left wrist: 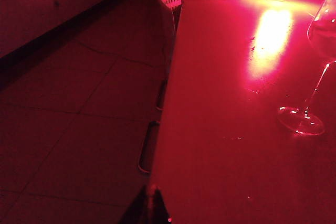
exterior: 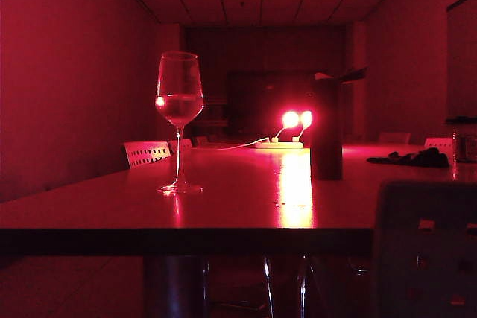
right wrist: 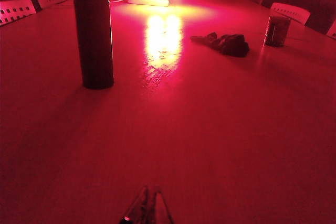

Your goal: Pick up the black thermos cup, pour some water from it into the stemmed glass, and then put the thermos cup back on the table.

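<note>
Under dim red light, the stemmed glass (exterior: 179, 102) stands upright on the left part of the table (exterior: 246, 206), some liquid in its bowl; its foot and stem (left wrist: 302, 119) show in the left wrist view. The black thermos cup (exterior: 326, 128) stands upright to the right of it, lid flipped up, and shows as a dark cylinder (right wrist: 93, 35) in the right wrist view. My left gripper (left wrist: 150, 198) is shut and empty at the table's near left corner, well short of the glass. My right gripper (right wrist: 148, 200) is shut and empty over the near tabletop, far from the thermos. Neither arm appears in the exterior view.
Two bright lamps on a power strip (exterior: 296, 121) glare at the table's far end. A dark crumpled cloth (right wrist: 223, 43) and a small jar (right wrist: 276, 30) lie at the right. Chairs (exterior: 147, 153) line the left side; a chair back (exterior: 425, 247) rises in the near right foreground.
</note>
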Tool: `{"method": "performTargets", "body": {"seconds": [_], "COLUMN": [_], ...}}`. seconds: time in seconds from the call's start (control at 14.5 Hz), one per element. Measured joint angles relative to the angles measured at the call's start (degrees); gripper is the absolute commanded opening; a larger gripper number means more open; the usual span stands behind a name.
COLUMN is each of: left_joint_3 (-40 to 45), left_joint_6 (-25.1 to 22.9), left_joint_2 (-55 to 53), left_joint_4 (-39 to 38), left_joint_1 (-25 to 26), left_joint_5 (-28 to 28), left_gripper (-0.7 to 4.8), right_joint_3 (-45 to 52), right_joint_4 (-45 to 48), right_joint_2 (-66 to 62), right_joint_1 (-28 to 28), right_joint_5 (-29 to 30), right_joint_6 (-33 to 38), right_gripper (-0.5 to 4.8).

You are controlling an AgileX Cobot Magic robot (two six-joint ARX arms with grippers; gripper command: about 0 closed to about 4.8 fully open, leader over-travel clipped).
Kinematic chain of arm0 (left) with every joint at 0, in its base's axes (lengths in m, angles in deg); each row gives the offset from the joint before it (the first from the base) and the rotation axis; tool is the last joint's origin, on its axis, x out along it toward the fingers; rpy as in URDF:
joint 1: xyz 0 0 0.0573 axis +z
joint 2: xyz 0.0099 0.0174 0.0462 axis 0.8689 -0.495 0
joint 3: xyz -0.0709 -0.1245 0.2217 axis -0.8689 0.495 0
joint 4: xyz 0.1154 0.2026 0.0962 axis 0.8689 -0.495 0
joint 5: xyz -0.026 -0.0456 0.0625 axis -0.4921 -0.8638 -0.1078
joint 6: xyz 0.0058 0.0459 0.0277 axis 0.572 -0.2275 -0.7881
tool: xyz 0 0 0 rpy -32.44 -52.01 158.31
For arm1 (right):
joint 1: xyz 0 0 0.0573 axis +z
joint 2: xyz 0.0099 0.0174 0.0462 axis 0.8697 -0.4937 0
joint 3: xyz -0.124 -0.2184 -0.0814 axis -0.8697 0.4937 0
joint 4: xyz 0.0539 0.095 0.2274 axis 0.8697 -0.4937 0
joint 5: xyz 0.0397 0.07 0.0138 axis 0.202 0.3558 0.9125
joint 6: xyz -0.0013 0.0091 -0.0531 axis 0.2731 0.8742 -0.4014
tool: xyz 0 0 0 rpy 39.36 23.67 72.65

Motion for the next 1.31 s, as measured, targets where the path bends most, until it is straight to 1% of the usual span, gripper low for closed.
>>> {"method": "performTargets", "body": {"seconds": [0.34,0.41,0.48,0.55,0.62,0.69,0.76,0.83,0.97,1.1,1.31], "left_joint_3": [0.0,0.0,0.0,0.0,0.0,-0.1,-1.0,-3.5,-8.7,-13.3,-21.9], "left_joint_6": [0.0,0.0,0.3,1.9,4.2,5.2,5.4,6.7,9.0,9.4,11.5], "left_joint_2": [0.0,0.0,0.0,0.0,0.0,0.0,0.0,0.1,0.1,-1.6,-11.8], "left_joint_4": [0.0,0.0,0.0,0.6,2.8,6.0,7.2,6.6,3.7,3.3,4.1], "left_joint_1": [0.0,0.0,0.0,0.0,0.0,0.0,0.0,-0.1,-0.1,-0.1,-0.1], "left_joint_5": [0.0,0.0,0.0,-0.2,-1.3,-4.3,-7.7,-9.9,-11.3,-12.4,-14.3], "left_gripper": [0.01,1.2,3.54,4.79,4.79,4.79,4.79,4.79,4.79,4.79,4.79], "right_joint_3": [0.0,0.0,0.0,-0.3,-2.1,-4.9,-8.0,-11.0,-17.0,-22.4,-33.2], "right_joint_4": [0.0,0.0,0.0,-0.2,-1.0,-0.3,-0.2,-1.1,-2.9,-3.8,-4.3], "right_joint_2": [0.0,0.0,0.0,0.0,-0.1,0.0,0.0,0.0,-0.9,-4.3,-15.1], "right_joint_1": [0.0,0.0,0.0,0.0,0.0,0.0,0.0,0.0,0.0,0.0,0.1], "right_joint_5": [0.0,0.0,0.0,0.0,0.0,0.2,0.4,1.5,3.0,4.0,6.6], "right_joint_6": [0.1,0.1,0.1,1.0,2.4,3.2,3.2,3.1,2.1,-0.6,-1.4], "right_gripper": [0.06,1.32,3.22,3.79,3.8,3.8,3.81,3.82,3.82,3.82,3.83]}}
